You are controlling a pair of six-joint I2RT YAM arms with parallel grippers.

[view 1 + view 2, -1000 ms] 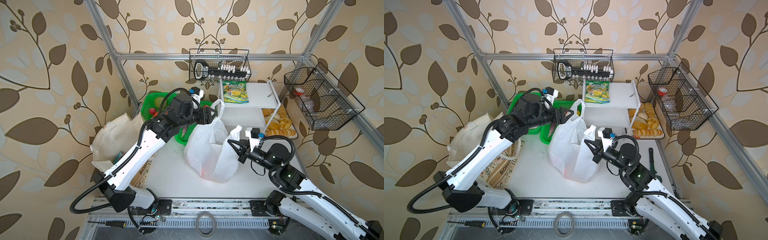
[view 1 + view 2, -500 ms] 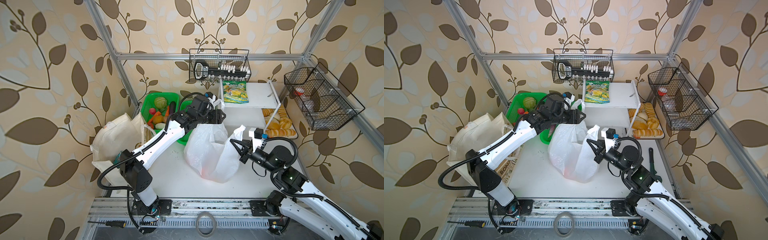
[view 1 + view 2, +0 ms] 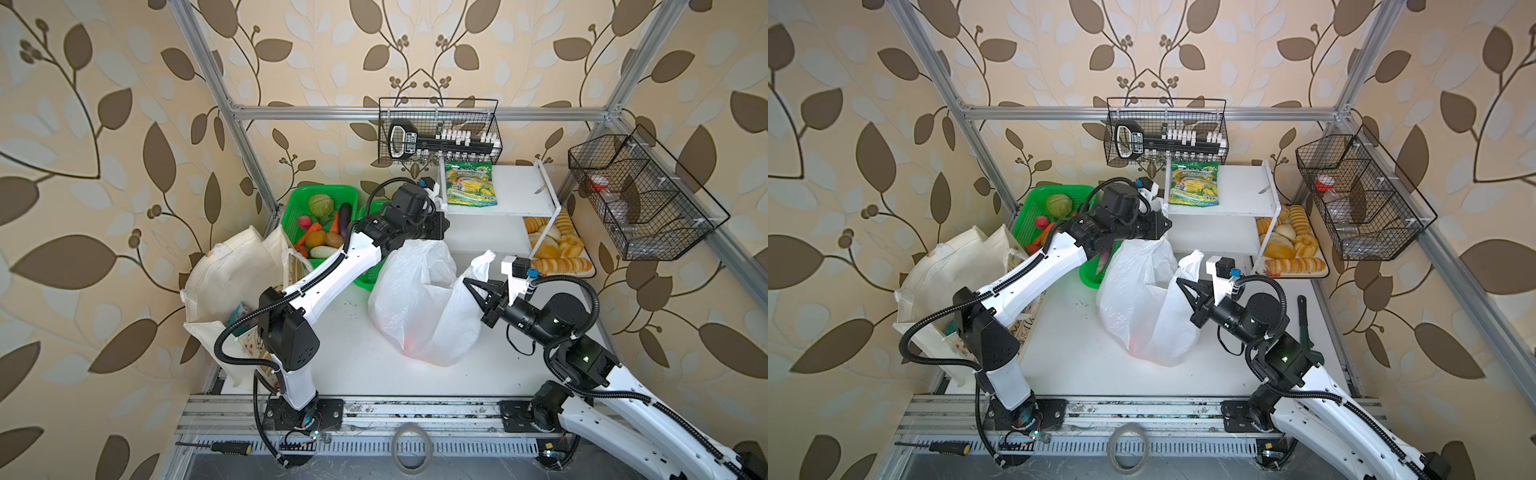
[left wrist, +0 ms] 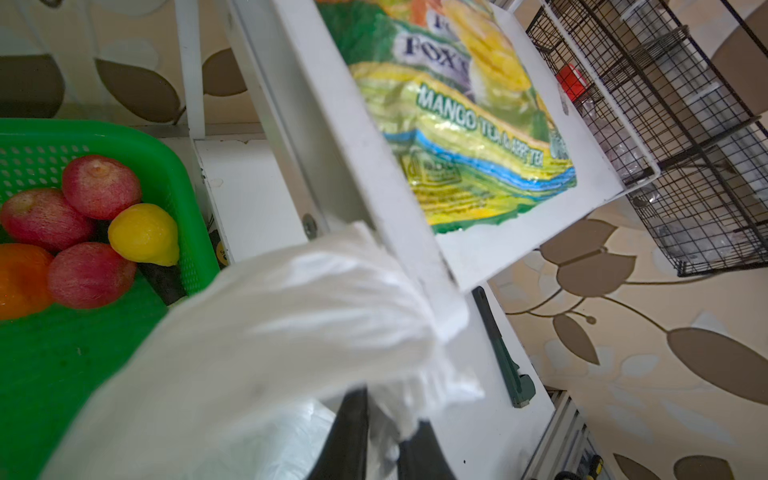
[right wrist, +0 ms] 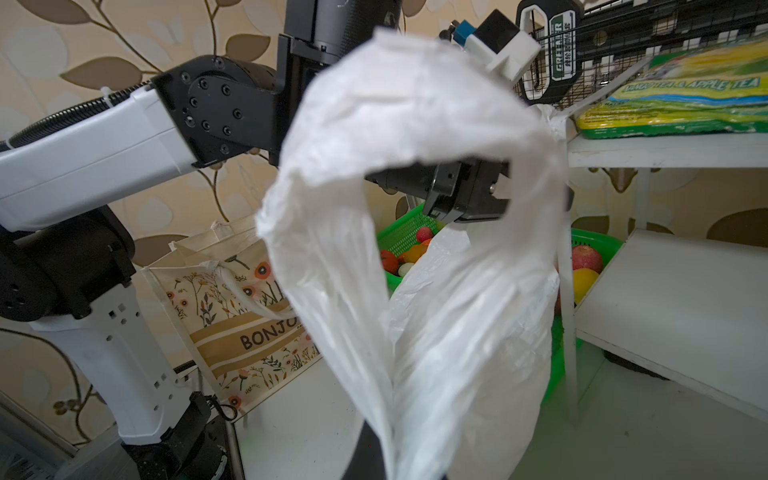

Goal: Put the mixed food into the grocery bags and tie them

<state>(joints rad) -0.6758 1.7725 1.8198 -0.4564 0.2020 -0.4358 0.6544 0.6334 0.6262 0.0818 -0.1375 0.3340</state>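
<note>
Far left: cream cloth tote (image 3: 232, 270) stands slumped against the wall. A teal-blue packet (image 3: 240, 318) shows in its mouth. The brown lettering on the tote is visible in the right wrist view.

Behind the tote: green mesh basket (image 3: 291, 195) with toy vegetables. The left wrist view shows red apples (image 4: 99, 187) and a yellow fruit (image 4: 143, 235) in a green basket.

Left gripper (image 3: 1165, 226) hangs over the back of the white plastic carrier bag (image 3: 419, 307). In the left wrist view its fingers (image 4: 349, 436) are closed on a bunched bag handle.

Centre: the bag stands on the white tabletop (image 3: 353, 357), mouth pulled up between the two arms. A reddish tint shows through its lower wall; item not identifiable.

Right gripper (image 3: 468, 283) is closed, pinching the bag's other handle, which stands up as a loop in the right wrist view.

Right rear: green-yellow snack pouch (image 3: 471, 185) lies flat on the white shelf (image 3: 519, 191). Sliced bread loaves (image 3: 557, 249) sit below it.
</note>
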